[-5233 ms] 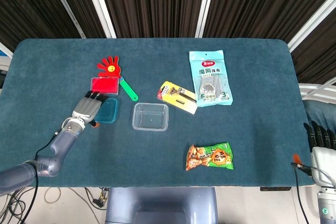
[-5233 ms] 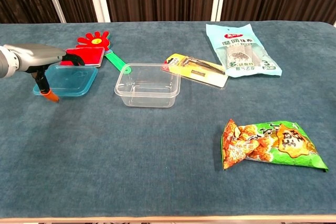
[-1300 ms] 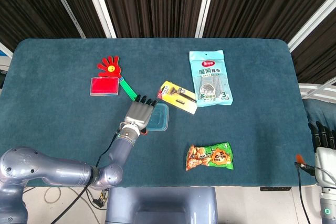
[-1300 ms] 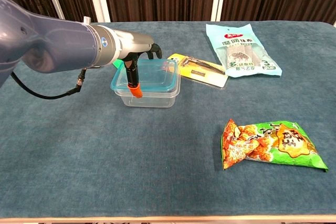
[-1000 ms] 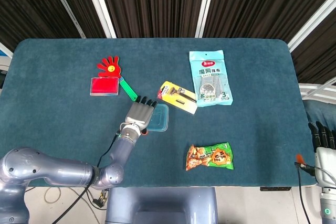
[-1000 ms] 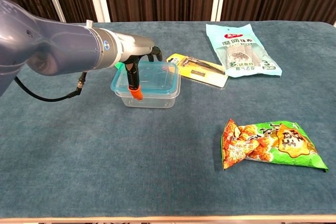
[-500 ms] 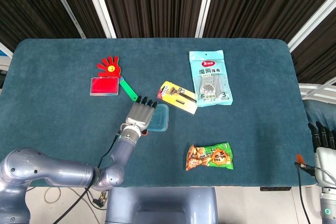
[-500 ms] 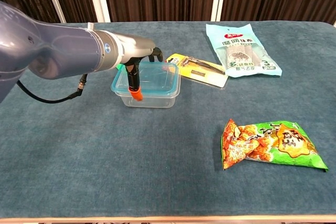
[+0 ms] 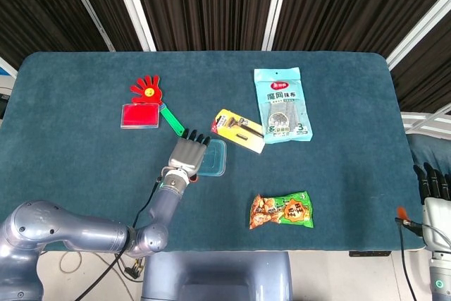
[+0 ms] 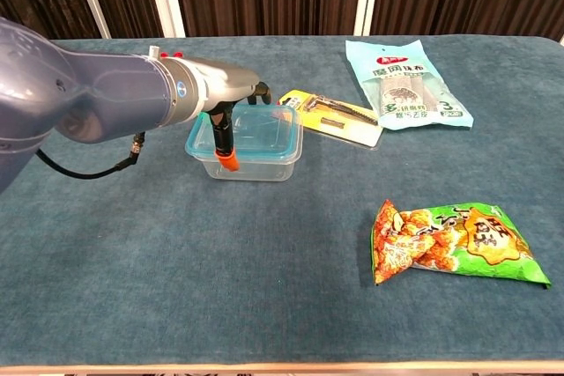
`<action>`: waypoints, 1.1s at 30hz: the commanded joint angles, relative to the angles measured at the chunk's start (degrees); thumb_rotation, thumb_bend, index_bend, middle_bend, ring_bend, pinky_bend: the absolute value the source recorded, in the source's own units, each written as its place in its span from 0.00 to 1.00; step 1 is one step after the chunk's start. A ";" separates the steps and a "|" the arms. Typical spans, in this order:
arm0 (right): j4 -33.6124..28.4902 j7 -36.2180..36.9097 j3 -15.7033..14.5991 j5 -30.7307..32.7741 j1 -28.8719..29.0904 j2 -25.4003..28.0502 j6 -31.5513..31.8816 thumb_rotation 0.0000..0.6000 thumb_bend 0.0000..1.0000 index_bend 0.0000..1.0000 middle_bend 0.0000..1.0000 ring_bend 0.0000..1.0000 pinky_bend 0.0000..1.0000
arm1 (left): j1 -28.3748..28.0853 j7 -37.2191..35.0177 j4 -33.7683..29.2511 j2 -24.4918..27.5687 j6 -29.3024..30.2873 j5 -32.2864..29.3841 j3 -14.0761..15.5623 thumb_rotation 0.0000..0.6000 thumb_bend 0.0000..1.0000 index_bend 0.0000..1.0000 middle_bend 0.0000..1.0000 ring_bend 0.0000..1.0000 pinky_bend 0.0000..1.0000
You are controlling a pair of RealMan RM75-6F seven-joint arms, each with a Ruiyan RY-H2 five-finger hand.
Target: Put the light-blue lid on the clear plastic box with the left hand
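Observation:
The light-blue lid (image 9: 214, 158) (image 10: 263, 133) lies flat on top of the clear plastic box (image 10: 253, 167), left of the table's middle. My left hand (image 9: 186, 154) (image 10: 233, 94) covers the lid's left part. Its fingers lie across the lid's top, and its orange-tipped thumb hangs down in front of the box's near-left wall. My right hand (image 9: 431, 182) stays off the table at the far right edge of the head view, fingers straight and apart, holding nothing. The chest view does not show it.
Behind the box are a red hand-shaped clapper (image 9: 146, 89) with a green handle, a red flat case (image 9: 140, 115) and a yellow razor pack (image 9: 238, 130). A teal pouch (image 9: 282, 103) lies at the back right, a snack bag (image 9: 282, 210) at the front right.
Five seconds ago the lid lay left of the open box under my left hand. It has since been carried over and, in the last second, settled level onto the box.

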 commanded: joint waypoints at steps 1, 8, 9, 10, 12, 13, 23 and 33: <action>0.05 0.05 -0.03 -0.01 -0.05 -0.04 0.06 1.00 0.35 0.01 0.01 0.00 0.00 | 0.10 0.27 0.15 -0.07 0.07 -0.06 -0.09 1.00 0.26 0.10 0.33 0.01 0.00; 0.14 0.00 0.00 0.00 -0.05 -0.13 0.11 1.00 0.35 0.01 0.01 0.00 0.00 | 0.42 0.59 0.31 -0.16 0.11 0.32 -0.33 1.00 0.25 0.10 0.28 0.01 0.00; 0.14 0.02 -0.02 0.01 -0.07 -0.14 0.10 1.00 0.35 0.02 0.01 0.00 0.00 | 0.46 0.59 0.34 -0.16 0.11 0.40 -0.38 1.00 0.25 0.10 0.27 0.01 0.00; 0.15 0.01 -0.02 0.00 -0.07 -0.14 0.11 1.00 0.35 0.02 0.01 0.00 0.00 | 0.51 0.57 0.38 -0.18 0.12 0.49 -0.45 1.00 0.25 0.10 0.27 0.01 0.00; 0.15 0.00 -0.06 0.02 -0.08 -0.16 0.06 1.00 0.35 0.01 0.01 0.00 0.00 | 0.60 0.48 0.63 -0.29 0.12 0.96 -0.56 1.00 0.25 0.10 0.26 0.01 0.00; 0.09 0.00 -0.08 0.10 -0.09 -0.16 -0.02 1.00 0.35 0.01 0.01 0.00 0.00 | 0.69 0.37 0.77 -0.36 0.09 1.25 -0.63 1.00 0.25 0.10 0.26 0.00 0.00; 0.12 -0.07 -0.08 0.08 -0.11 -0.19 0.05 1.00 0.35 0.01 0.01 0.00 0.00 | 1.26 0.37 0.32 -0.63 0.51 3.43 -0.69 1.00 0.25 0.10 0.20 0.00 0.00; -0.05 -0.29 -0.02 0.13 -0.04 -0.10 -0.02 1.00 0.35 0.02 0.01 0.00 0.00 | 1.48 1.22 0.06 -0.65 0.70 3.33 -0.93 1.00 0.24 0.08 0.16 0.00 0.00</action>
